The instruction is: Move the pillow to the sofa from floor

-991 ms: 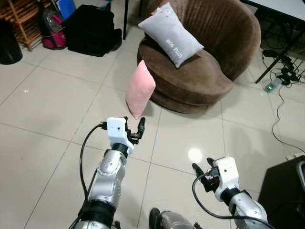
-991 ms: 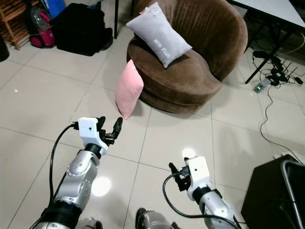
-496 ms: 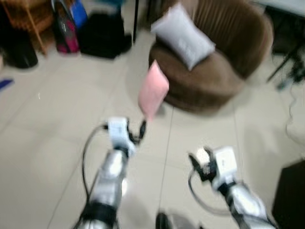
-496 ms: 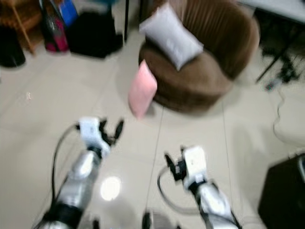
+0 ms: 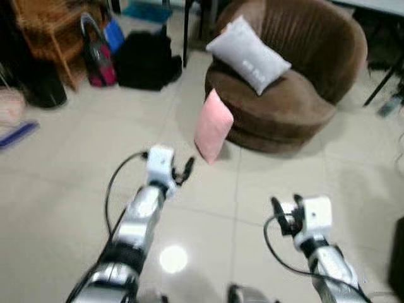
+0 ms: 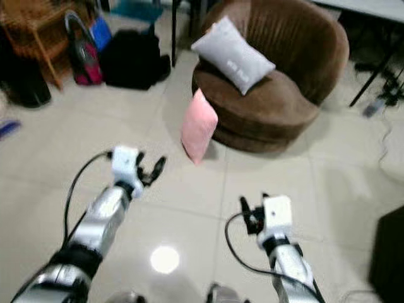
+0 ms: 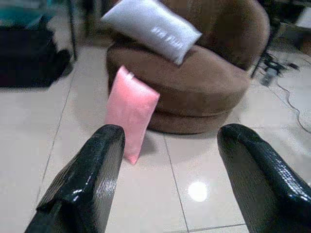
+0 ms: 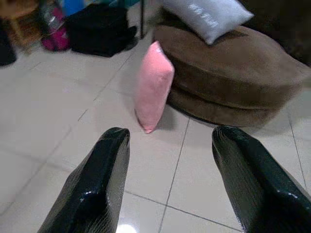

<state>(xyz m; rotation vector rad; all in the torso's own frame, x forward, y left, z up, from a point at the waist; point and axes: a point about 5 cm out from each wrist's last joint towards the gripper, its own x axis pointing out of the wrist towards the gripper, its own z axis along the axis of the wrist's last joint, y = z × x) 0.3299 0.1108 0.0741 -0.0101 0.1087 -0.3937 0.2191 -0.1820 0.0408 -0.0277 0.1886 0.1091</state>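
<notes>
A pink pillow stands on edge on the tiled floor, leaning against the front of a round brown sofa. A grey pillow lies on the sofa seat. My left gripper is open, held low over the floor a short way in front of the pink pillow and slightly to its left. My right gripper is open too, nearer to me and off to the right. Both wrist views look between open fingers at the pink pillow, and nothing is held.
A black bag, a red vacuum cleaner and a wicker shelf stand at the back left. A dark table leg rises beside the sofa. Cables lie at the right. Bare tiles spread around both arms.
The whole picture has shifted right, so the camera has turned left. Both grippers stay open and empty; the right one sits a little higher in view.
</notes>
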